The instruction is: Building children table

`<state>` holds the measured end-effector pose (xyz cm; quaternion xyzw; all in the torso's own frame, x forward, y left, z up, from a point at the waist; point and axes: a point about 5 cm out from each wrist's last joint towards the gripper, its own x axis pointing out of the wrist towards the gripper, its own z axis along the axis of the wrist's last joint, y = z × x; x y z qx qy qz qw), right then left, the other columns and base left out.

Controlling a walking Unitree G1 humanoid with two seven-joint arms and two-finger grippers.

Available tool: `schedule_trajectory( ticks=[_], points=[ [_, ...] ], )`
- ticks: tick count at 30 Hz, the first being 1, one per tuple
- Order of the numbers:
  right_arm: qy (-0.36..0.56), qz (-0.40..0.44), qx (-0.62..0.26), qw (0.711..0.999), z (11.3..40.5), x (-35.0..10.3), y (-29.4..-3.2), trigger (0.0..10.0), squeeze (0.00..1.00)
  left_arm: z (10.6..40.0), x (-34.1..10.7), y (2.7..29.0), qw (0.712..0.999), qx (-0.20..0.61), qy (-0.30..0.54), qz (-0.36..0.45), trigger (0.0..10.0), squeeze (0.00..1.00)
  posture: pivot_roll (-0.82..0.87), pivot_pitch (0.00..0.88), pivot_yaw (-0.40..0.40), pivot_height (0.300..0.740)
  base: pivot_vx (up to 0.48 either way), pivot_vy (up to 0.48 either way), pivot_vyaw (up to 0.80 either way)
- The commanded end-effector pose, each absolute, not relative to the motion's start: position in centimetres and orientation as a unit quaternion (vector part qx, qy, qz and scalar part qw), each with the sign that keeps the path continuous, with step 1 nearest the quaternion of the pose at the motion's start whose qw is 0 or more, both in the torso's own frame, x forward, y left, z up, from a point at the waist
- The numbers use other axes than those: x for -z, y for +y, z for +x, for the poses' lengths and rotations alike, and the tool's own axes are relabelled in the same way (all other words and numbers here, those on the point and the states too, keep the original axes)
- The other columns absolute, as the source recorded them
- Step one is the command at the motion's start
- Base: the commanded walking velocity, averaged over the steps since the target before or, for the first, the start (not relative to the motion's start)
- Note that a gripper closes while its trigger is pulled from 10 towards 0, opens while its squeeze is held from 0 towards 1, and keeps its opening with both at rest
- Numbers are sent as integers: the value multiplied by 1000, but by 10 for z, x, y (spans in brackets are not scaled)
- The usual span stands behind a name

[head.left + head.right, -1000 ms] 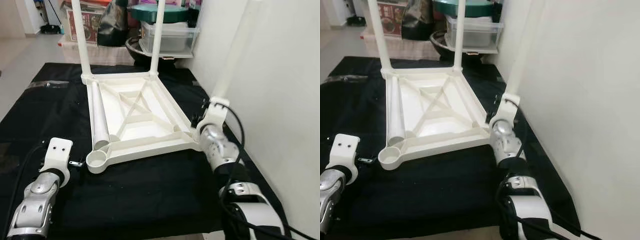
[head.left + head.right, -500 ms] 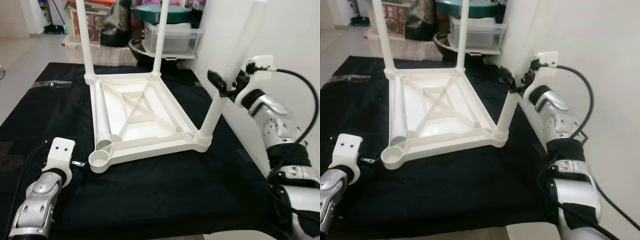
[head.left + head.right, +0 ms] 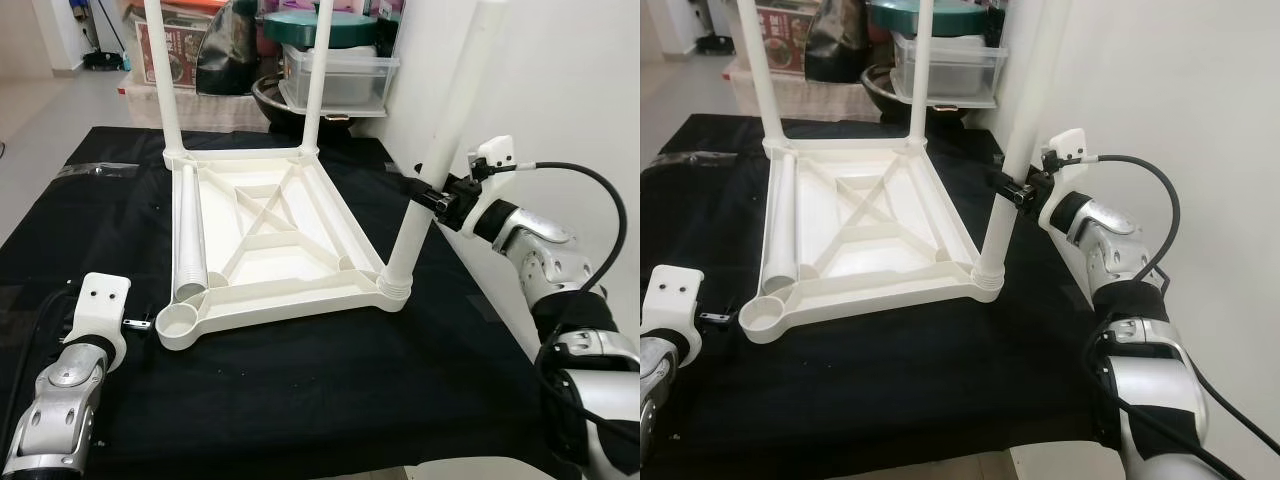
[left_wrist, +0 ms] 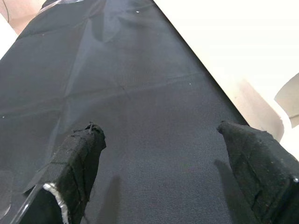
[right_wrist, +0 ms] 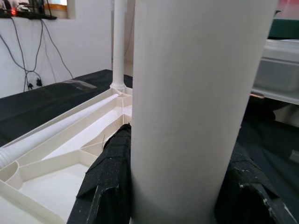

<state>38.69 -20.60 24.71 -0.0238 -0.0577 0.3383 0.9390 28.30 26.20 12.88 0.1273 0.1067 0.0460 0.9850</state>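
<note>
A white plastic table top (image 3: pixel 290 305) lies upside down on a black cloth (image 3: pixel 300 400). Two legs (image 3: pixel 160 80) stand upright in its far corners. A third leg (image 3: pixel 450 120) stands in the near right corner socket, leaning slightly right. My right gripper (image 3: pixel 428 196) is shut on that leg about halfway up; in the right wrist view the leg (image 5: pixel 196 107) sits between the black fingers (image 5: pixel 110 182). A loose leg (image 3: pixel 188 250) lies inside the table top along its left side. The near left socket (image 3: pixel 178 323) is empty. My left gripper (image 4: pixel 158 128) hovers open over the cloth just left of that socket.
A white wall (image 3: pixel 560 90) runs close along the right, behind my right arm. Beyond the cloth's far edge stand a clear storage bin (image 3: pixel 335 75), a dark pan (image 3: pixel 275 95) and boxes. Bare black cloth stretches in front of the table top.
My right gripper rose from beside the near right corner and closed on the third leg, which already stood in the socket. The left arm barely moved.
</note>
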Motion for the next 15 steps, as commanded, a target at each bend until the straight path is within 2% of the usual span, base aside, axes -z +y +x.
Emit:
schedule_trajectory(
  ticks=[1, 6, 7, 8, 9, 11, 12, 14, 15],
  points=[
    [-39, -40, -420, 906, 387, -238, -166, 0, 0, 286, -131, 239, 989, 11, 94, 115, 10000, 0, 123, 0, -156, 740, 0, 0, 0],
    [-38, -34, -400, 915, 389, -238, -159, 0, 0, 286, -135, 237, 990, 17, 84, 108, 10000, 0, 120, 0, -156, 740, 0, 0, 0],
    [-31, -31, -367, 929, 392, -238, -154, 0, 0, 286, -141, 236, 992, 22, 75, 103, 10000, 0, 119, 0, -156, 740, 0, 0, 0],
    [-31, -31, -367, 929, 392, -238, -154, 0, 0, 286, -141, 236, 992, 22, 75, 103, 10000, 0, 119, 0, -156, 740, 0, 0, 0],
    [-16, -12, -267, 964, 392, -232, -140, 0, 0, 290, -167, 227, 996, 49, 18, 72, 10000, 0, 111, 0, -140, 740, 0, 0, 0],
    [-16, -12, -267, 964, 392, -232, -140, 0, 0, 290, -167, 227, 996, 49, 18, 72, 10000, 0, 111, 0, -140, 740, 0, 0, 0],
    [-22, -24, -86, 996, 382, -220, -131, 0, 0, 292, -205, 211, 992, 100, -64, 36, 10000, 0, 108, 0, -133, 740, 0, 0, 0],
    [-22, -24, -86, 996, 382, -220, -131, 0, 0, 292, -205, 211, 992, 100, -64, 36, 10000, 0, 108, 0, -133, 740, 0, 0, 0],
    [-27, -27, -46, 998, 378, -218, -131, 0, 0, 291, -213, 207, 990, 112, -81, 30, 10000, 0, 108, 0, -133, 740, 0, 0, 0]
  ],
)
